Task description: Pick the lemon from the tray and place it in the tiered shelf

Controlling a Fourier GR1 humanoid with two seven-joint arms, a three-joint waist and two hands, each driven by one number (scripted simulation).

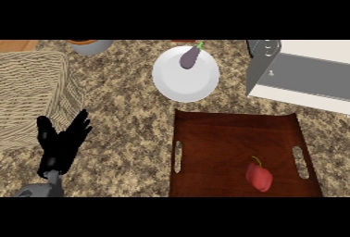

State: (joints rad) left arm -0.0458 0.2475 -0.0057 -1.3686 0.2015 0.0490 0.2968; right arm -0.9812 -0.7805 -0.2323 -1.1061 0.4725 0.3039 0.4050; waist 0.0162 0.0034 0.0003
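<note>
A dark wooden tray [219, 134] lies on the counter at the lower right. On it rests a red pepper-like fruit [259, 176] with a green stem; no lemon shows anywhere. The tiered shelf [301, 74], grey and cream, stands at the upper right. My left hand [61, 143] is at the lower left with fingers straight and spread, pointing up, resting beside the tray and holding nothing. My right hand does not show.
A white plate [184, 78] carrying a purple eggplant [190, 58] sits behind the tray. A woven basket [31, 92] fills the left side. A grey pot [90, 45] stands at the back left on the speckled counter.
</note>
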